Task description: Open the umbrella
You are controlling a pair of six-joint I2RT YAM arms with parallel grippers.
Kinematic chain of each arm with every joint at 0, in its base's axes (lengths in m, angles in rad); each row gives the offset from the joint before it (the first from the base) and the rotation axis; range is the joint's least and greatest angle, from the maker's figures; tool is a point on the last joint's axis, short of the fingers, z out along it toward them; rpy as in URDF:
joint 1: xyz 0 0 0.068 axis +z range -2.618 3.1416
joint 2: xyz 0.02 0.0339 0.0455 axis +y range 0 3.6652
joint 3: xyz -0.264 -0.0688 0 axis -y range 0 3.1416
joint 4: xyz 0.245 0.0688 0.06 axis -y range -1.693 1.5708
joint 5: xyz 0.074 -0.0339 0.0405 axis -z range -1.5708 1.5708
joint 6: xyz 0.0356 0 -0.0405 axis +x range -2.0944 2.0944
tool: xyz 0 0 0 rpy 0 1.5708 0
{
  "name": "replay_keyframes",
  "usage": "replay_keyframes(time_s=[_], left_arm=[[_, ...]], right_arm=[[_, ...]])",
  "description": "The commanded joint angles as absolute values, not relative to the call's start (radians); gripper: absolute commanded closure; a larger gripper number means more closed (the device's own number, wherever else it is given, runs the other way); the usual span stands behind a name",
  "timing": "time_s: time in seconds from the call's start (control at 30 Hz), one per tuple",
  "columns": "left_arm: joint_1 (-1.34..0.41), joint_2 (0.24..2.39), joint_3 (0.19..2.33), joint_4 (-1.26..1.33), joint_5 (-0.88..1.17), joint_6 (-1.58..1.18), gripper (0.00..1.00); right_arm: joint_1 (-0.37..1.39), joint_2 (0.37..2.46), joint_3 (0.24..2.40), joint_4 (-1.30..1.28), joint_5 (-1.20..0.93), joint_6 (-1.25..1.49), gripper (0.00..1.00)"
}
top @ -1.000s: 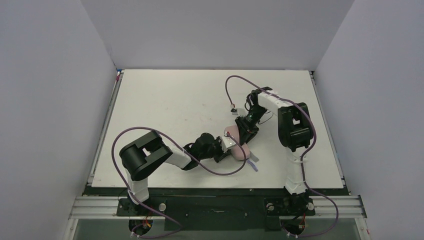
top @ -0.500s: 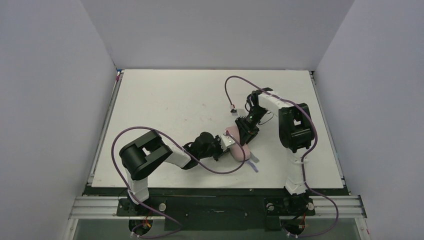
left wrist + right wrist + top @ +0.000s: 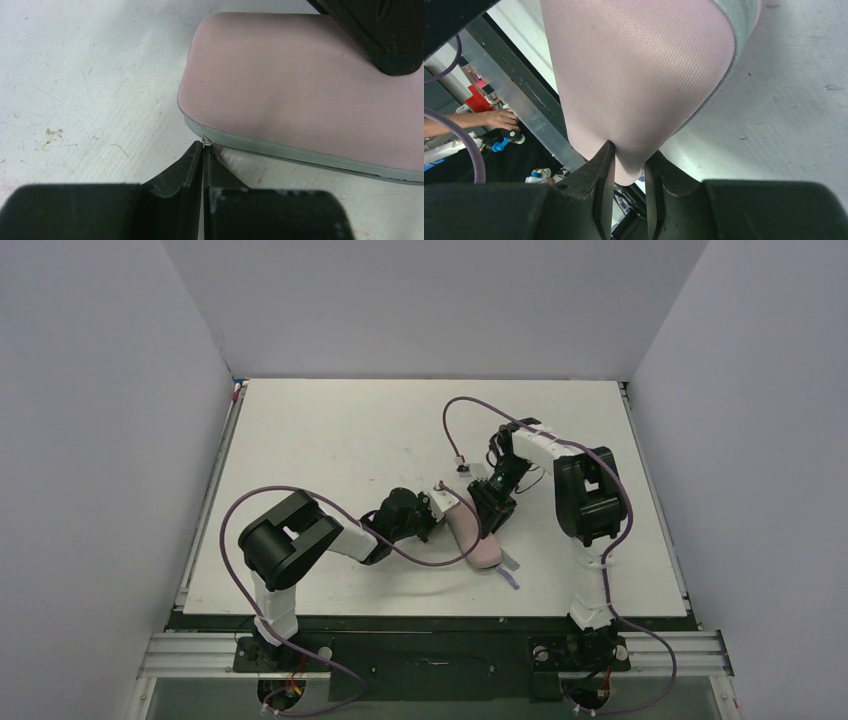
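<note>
**Case gripped by both hands; umbrella out of sight**

No umbrella shows. What shows is a pale oval case (image 3: pixel 481 548), shut along its grey seam, lying on the worktop (image 3: pixel 330 440) right of centre and towards the near edge.

The left hand (image 3: pixel 204 145) is clenched. Its tips meet at a tiny metal glint on the seam at the case's rounded corner; I cannot tell whether they pinch it.

The right hand (image 3: pixel 629 150) grasps the case, one finger on each side of the case's narrow end, the pink fabric (image 3: pixel 634 75) bulging between them.

From above, the two hands (image 3: pixel 440 502) (image 3: pixel 490 512) sit close together at the case's far end.

The left arm's purple cable (image 3: pixel 430 562) loops over the case. Bare worktop spreads to the left and far back.
</note>
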State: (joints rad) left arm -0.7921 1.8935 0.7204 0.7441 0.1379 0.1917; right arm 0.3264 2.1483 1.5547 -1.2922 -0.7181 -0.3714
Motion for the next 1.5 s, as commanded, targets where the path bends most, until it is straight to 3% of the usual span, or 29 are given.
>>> replay_keyframes(time_s=[0.0, 0.13, 0.23, 0.3, 0.33, 0.37, 0.4, 0.5, 0.6, 0.9, 1.23, 1.3, 1.37, 1.47], left_arm=[[-0.773, 1.905, 0.741, 0.743, 0.108, 0.211, 1.0], [-0.781, 1.889, 0.719, 0.749, 0.126, 0.24, 1.0], [-0.803, 1.87, 0.689, 0.755, 0.127, 0.257, 1.0], [-0.818, 1.861, 0.679, 0.752, 0.121, 0.242, 1.0], [-0.827, 1.857, 0.676, 0.746, 0.121, 0.227, 1.0], [-0.832, 1.854, 0.671, 0.744, 0.119, 0.22, 1.0], [-0.842, 1.849, 0.668, 0.742, 0.118, 0.208, 1.0], [-0.873, 1.844, 0.656, 0.74, 0.11, 0.192, 1.0], [-0.895, 1.845, 0.661, 0.74, 0.096, 0.163, 1.0], [-0.93, 1.879, 0.73, 0.675, 0.039, 0.074, 1.0], [-0.934, 1.893, 0.737, 0.682, 0.034, 0.094, 1.0], [-0.934, 1.894, 0.742, 0.681, 0.028, 0.096, 1.0], [-0.934, 1.889, 0.742, 0.677, 0.02, 0.098, 1.0], [-0.933, 1.874, 0.726, 0.661, 0.01, 0.097, 1.0]], right_arm=[[0.337, 2.175, 1.56, -1.204, -0.487, -0.478, 1.0], [0.346, 2.196, 1.643, -1.236, -0.442, -0.513, 0.99], [0.334, 2.219, 1.792, -1.239, -0.395, -0.446, 0.87], [0.317, 2.219, 1.891, -1.239, -0.397, -0.383, 0.73], [0.312, 2.217, 1.92, -1.238, -0.398, -0.363, 0.59], [0.3, 2.205, 1.969, -1.239, -0.402, -0.325, 0.54], [0.293, 2.197, 1.996, -1.236, -0.409, -0.306, 0.43], [0.253, 2.128, 1.973, -1.223, -0.424, -0.21, 0.38], [0.196, 2.02, 1.799, -1.161, -0.454, -0.124, 0.37], [0.111, 1.851, 1.395, -0.979, -0.54, 0.101, 0.37], [0.161, 1.935, 1.393, -0.81, -0.654, 0.242, 0.38], [0.167, 1.95, 1.379, -0.807, -0.655, 0.239, 0.5], [0.16, 1.959, 1.365, -0.811, -0.625, 0.228, 0.74], [0.142, 1.983, 1.378, -0.854, -0.509, 0.191, 0.97]])
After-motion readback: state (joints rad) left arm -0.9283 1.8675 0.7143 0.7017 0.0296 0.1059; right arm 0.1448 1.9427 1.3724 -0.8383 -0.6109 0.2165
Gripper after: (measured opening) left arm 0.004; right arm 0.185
